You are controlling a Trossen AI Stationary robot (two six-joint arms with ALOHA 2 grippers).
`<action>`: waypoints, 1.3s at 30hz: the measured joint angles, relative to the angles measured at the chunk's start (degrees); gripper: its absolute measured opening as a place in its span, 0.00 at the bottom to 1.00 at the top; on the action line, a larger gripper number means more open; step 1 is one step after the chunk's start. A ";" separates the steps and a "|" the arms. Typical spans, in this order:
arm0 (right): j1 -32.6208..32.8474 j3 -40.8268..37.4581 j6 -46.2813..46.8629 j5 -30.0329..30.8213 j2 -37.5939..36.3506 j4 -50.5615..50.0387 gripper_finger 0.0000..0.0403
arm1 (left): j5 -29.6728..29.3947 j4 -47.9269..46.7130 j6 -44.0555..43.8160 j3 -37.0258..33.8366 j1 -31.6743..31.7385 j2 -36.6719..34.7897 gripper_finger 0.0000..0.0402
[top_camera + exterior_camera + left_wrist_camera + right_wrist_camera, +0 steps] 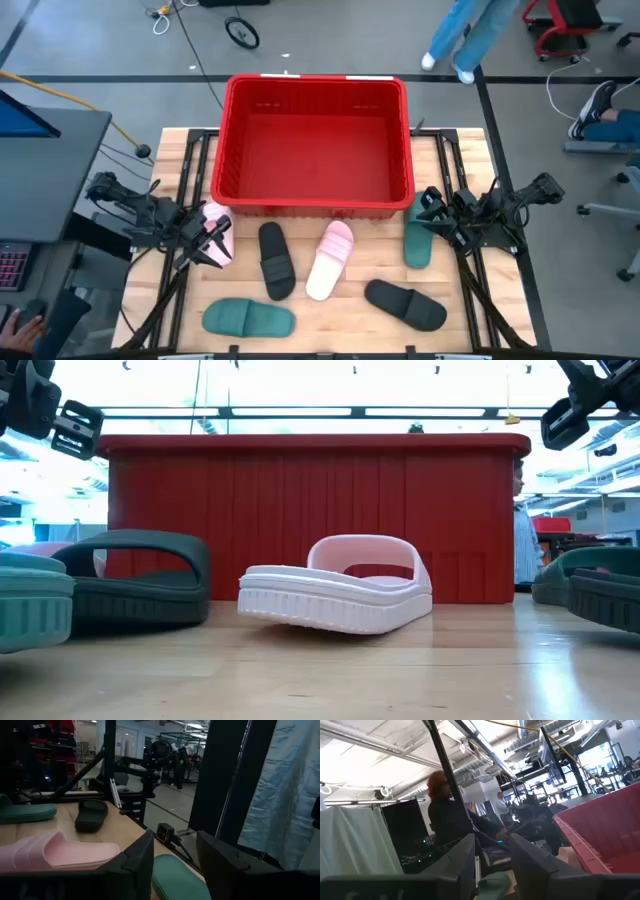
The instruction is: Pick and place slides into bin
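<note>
The red bin point(315, 145) stands at the table's far middle, with no slide in it. Six slides lie sole-down on the table in front of it: a pale pink one point(217, 240) at the left, a black one point(276, 260), a pale pink one point(330, 260), a dark green one point(418, 242) at the right, a black one point(405, 303) and a dark green one point(248, 318) near the front edge. My left gripper point(212, 238) is open above the left pink slide point(55, 852). My right gripper point(432, 212) is open above the right green slide's far end point(492, 882).
The bin's thick rim point(320, 445) rises well above the slides. Arm frames run along both table sides. A person point(445, 815) shows in the room beyond the table, and another walks past the far edge point(470, 35).
</note>
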 joint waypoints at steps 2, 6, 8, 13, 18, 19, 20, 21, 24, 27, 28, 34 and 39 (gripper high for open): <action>0.02 0.00 0.00 0.02 0.00 0.02 0.32 | 0.02 -0.02 -0.02 0.00 0.01 0.00 0.39; 0.02 0.00 0.00 0.02 -0.02 0.02 0.32 | 0.02 -0.01 -0.02 -0.02 0.01 0.00 0.39; 0.00 0.00 0.00 0.00 0.00 0.02 0.32 | 0.00 0.00 -0.02 0.00 0.02 0.00 0.38; 0.01 0.00 0.00 0.02 0.00 0.01 0.32 | 0.01 -0.01 -0.01 -0.01 0.01 0.00 0.37; 0.02 0.00 0.00 0.00 0.00 0.02 0.32 | 0.02 -0.02 -0.02 0.00 0.02 0.00 0.39; 0.01 -0.01 0.00 0.00 -0.01 0.00 0.32 | 0.02 0.00 0.00 -0.02 0.02 0.00 0.39; 0.02 0.00 0.00 0.01 -0.01 0.02 0.32 | 0.02 -0.02 0.00 -0.02 0.01 0.00 0.39; 0.01 -0.01 0.00 0.01 -0.01 0.01 0.32 | 0.02 0.00 -0.01 -0.01 0.00 0.00 0.39; 0.01 0.00 0.00 0.01 0.00 0.01 0.32 | 0.00 0.00 -0.02 0.00 0.00 0.00 0.39; 0.00 0.00 0.00 0.02 0.00 0.00 0.32 | 0.00 -0.01 -0.01 0.00 0.00 0.00 0.38; 0.02 0.00 0.00 0.02 0.00 0.02 0.32 | 0.01 -0.02 -0.02 -0.01 0.00 0.00 0.37; 0.02 0.00 0.00 0.00 -0.02 0.00 0.32 | 0.02 0.00 0.00 0.00 0.00 0.00 0.38; 0.00 0.00 0.00 0.00 -0.01 0.02 0.32 | 0.00 -0.02 -0.01 0.00 0.02 0.00 0.39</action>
